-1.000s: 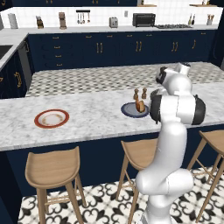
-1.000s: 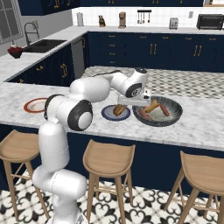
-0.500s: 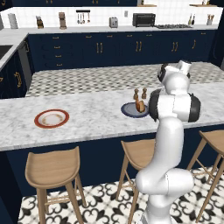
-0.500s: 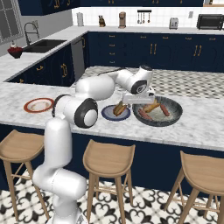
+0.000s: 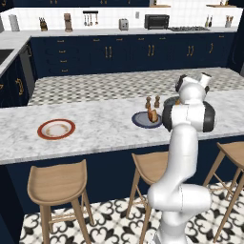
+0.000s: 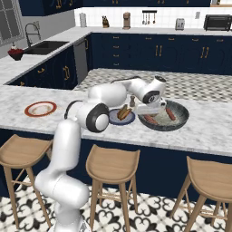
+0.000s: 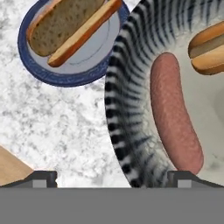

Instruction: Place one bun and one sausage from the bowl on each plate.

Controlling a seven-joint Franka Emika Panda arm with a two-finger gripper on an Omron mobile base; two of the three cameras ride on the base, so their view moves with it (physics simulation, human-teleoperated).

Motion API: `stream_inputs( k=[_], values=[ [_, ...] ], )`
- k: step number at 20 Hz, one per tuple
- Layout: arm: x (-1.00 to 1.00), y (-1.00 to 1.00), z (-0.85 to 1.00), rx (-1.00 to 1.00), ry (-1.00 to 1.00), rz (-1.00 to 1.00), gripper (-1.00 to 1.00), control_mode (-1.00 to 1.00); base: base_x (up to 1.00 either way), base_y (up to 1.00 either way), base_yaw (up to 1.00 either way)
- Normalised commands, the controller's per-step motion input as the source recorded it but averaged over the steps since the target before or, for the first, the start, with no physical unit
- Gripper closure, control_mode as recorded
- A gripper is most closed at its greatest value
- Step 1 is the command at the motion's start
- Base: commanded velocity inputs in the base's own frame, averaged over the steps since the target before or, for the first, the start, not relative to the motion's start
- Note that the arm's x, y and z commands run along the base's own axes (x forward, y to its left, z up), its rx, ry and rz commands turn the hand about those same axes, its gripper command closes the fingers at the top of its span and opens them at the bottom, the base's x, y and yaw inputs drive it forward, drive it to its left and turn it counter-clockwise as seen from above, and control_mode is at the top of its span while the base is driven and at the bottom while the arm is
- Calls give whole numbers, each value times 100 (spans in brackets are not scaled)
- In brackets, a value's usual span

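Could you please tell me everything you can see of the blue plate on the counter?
The blue plate is round and flat, with a dark blue rim and pale grey centre, glossy like ceramic. It lies level on the white marble counter, right beside the striped bowl; whether they touch is unclear. A split bun rests on it, covering much of the centre. No sausage is on it. Two small brown shakers stand just behind it.

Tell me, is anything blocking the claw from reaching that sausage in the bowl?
Nothing visible does. The open claw hangs above the bowl's striped rim, and the sausage lies bare inside, just past that rim. A bun sits further in, beside the sausage's far end. The blue plate with its own bun stands off to the side.
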Motion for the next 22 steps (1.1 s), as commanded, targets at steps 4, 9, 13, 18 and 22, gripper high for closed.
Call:
stream_inputs(
  k=[4,9,13,18,22],
  values=[
    [36,-31,0,13,0,12,-100,-100,0,0,0],
    [19,-16,-15,4,0,10,-100,-100,0,0,0],
    [2,0,-46,1,0,6,-100,-100,0,0,0],
    [10,0,-26,6,-1,3,-100,-100,0,0,0],
    [9,0,-16,3,0,3,-100,-100,0,0,0]
  ],
)
